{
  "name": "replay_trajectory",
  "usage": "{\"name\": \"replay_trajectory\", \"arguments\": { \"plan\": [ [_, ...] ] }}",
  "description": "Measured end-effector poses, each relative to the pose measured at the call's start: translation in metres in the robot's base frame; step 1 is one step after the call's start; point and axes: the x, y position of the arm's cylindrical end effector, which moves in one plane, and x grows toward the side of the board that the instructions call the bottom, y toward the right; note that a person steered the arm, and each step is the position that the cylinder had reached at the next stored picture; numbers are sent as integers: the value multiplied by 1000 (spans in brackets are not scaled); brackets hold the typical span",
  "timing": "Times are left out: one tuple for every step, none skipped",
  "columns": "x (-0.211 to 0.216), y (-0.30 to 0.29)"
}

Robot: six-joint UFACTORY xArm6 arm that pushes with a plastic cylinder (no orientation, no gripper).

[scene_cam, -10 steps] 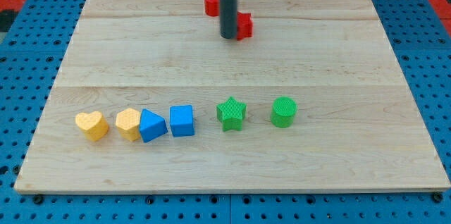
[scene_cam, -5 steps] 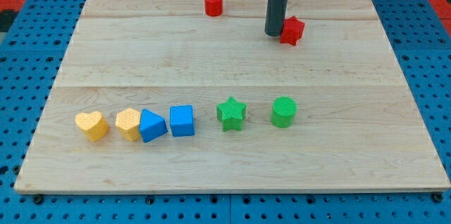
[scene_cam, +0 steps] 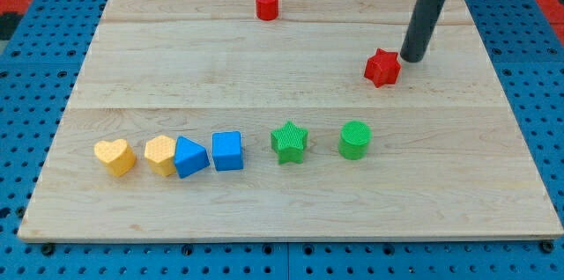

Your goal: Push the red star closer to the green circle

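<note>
My tip, bare and holding nothing, sits just up-right of the small red star block, which lies above the ribbed green circle block

Eight blocks sit on the tabletop. Two are red: a star and a cylinder. Two are green: a star and a circle; two are blue and two yellow.

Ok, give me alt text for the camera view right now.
My tip sits just up-right of the red star block, which lies above the green circle block on the wooden board. A row of yellow, blue and green blocks runs along the lower board.
</note>
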Motion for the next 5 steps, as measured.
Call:
{"name": "replay_trajectory", "arguments": {
  "plan": [
    [-2, -33],
    [35, -37],
    [77, -33],
    [104, -26],
    [44, -28]
  ]
}}
